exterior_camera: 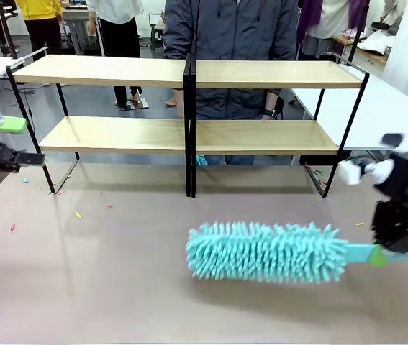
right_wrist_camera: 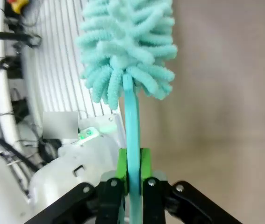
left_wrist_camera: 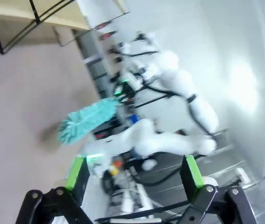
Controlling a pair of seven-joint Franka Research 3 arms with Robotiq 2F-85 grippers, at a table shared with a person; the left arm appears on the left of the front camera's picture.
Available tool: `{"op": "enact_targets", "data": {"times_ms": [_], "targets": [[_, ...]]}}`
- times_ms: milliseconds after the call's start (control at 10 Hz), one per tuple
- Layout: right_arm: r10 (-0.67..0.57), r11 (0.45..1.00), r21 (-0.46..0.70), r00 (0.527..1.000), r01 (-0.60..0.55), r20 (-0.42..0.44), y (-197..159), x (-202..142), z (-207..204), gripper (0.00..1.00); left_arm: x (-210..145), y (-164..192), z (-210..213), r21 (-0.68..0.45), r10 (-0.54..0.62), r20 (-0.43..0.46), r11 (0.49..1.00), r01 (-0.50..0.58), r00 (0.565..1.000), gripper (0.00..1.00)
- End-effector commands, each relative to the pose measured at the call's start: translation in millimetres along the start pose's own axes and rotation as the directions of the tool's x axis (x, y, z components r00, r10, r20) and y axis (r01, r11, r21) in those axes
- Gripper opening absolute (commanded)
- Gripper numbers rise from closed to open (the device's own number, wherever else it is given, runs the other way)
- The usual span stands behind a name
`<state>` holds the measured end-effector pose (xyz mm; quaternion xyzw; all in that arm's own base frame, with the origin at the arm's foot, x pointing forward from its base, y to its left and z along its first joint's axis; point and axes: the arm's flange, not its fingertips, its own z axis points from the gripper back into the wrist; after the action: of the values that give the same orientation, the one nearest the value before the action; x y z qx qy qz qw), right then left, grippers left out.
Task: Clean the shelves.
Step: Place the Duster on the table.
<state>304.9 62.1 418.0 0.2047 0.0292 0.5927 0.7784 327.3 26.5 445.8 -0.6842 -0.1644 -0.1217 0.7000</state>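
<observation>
The shelves (exterior_camera: pixel 189 72), a two-tier rack of light-wood boards on a black frame, stand across the back of the table. A turquoise fluffy duster (exterior_camera: pixel 267 252) hovers low over the table in front of them, right of centre. My right gripper (exterior_camera: pixel 389 250) is shut on its flat handle (right_wrist_camera: pixel 132 130), and the duster head (right_wrist_camera: pixel 127 42) points away from the wrist. My left gripper (exterior_camera: pixel 18 142) hangs at the far left beside the rack's end, open and holding nothing; its green pads (left_wrist_camera: pixel 78 171) stand wide apart. The duster (left_wrist_camera: pixel 88 120) and a corner of the shelves (left_wrist_camera: pixel 53 16) also appear in the left wrist view.
A person in a dark jacket (exterior_camera: pixel 229 32) stands right behind the rack. Small coloured scraps (exterior_camera: pixel 78 214) lie on the brown tabletop (exterior_camera: pixel 81 287) at the left. A white table (exterior_camera: pixel 398 108) adjoins at the right.
</observation>
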Motion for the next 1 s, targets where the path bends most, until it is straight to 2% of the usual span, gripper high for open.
{"op": "enact_targets", "data": {"times_ms": [0, 100, 200, 700, 900], "targets": [[0.046, 0.999, -0.019, 0.997, -0.045, 0.065, -39, -8, 9, 0.12, -88, 78, -58, -0.058, 0.327, -0.035, 0.943, -0.328, 0.944, 1.00], [0.050, 0.998, -0.028, 0.995, -0.047, 0.086, -45, -10, 15, 0.12, -84, 81, -73, 0.064, 0.359, -0.069, 0.933, -0.355, 0.931, 1.00], [0.043, 0.998, -0.042, 0.994, -0.038, 0.104, -49, -13, 22, 0.12, -11, 38, 5, -0.085, 0.144, 0.023, 0.986, -0.142, 0.989, 1.00], [0.003, 1.000, -0.024, 0.998, -0.001, 0.068, -61, -14, 15, 0.12, -11, 38, 5, -0.085, 0.144, 0.023, 0.986, -0.142, 0.989, 1.00], [-0.080, 0.996, -0.037, 0.994, 0.083, 0.070, -71, -26, 26, 0.70, -11, 38, 5, -0.085, 0.144, 0.023, 0.986, -0.142, 0.989, 1.00]]}}
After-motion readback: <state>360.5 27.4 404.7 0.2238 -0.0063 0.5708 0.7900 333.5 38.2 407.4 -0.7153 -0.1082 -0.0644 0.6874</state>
